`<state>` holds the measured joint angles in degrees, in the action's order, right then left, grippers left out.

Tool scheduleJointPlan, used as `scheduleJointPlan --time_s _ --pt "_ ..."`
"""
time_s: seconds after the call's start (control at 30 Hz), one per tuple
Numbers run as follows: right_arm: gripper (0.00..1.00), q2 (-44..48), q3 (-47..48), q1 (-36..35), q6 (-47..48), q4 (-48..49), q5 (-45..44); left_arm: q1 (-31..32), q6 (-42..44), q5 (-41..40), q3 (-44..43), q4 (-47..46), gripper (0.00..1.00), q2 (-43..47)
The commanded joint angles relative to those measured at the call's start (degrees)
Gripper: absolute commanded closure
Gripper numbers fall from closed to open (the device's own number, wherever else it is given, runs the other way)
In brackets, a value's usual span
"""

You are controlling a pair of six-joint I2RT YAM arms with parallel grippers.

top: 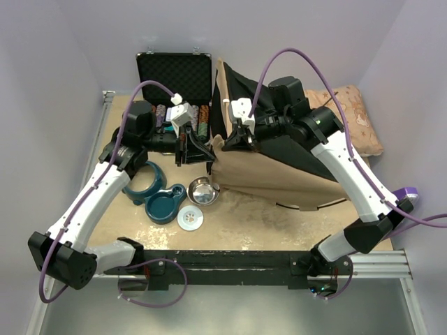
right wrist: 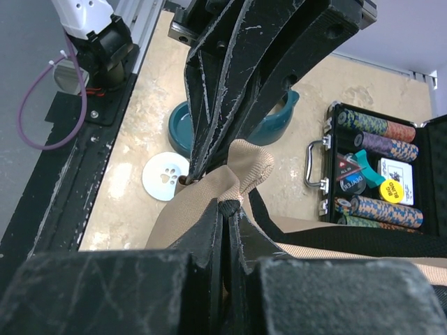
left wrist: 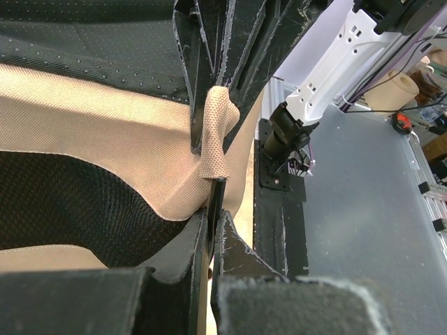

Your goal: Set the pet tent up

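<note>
The pet tent is held up by its tip above the table, tan canvas with its black lining open toward the back. Both grippers meet at its left tip. My left gripper is shut on thin fabric at the canvas edge. My right gripper is shut on a folded tan canvas tab. In the left wrist view the right gripper's fingers pinch the tab from above. The tent's label, pom-pom and doorway are hidden.
An open black case of poker chips stands at the back. Two teal bowls, a steel bowl and a white paw-print lid lie near the tent's tip. A leaf-patterned pillow lies back right.
</note>
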<state>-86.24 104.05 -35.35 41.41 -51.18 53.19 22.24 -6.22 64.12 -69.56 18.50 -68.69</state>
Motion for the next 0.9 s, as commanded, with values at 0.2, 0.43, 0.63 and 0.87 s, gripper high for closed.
scheduleJointPlan --time_s 0.2,0.43,0.63,0.87 --pt "1.00 0.28 2.65 -1.38 1.66 -1.55 0.69 1.58 -0.46 -3.29 0.04 0.13 1.00 -1.71" --pt "1.00 0.89 2.74 -1.38 2.45 -2.43 0.34 1.58 0.85 -3.73 1.53 1.80 1.00 -1.28" --pt "1.00 0.63 2.47 -2.00 5.43 -5.33 -0.28 1.58 -0.37 -4.18 3.20 0.22 1.00 -1.10" --pt "1.00 -0.51 1.95 -2.53 6.93 -8.14 -3.26 1.67 0.86 -1.72 0.74 0.31 1.00 -1.63"
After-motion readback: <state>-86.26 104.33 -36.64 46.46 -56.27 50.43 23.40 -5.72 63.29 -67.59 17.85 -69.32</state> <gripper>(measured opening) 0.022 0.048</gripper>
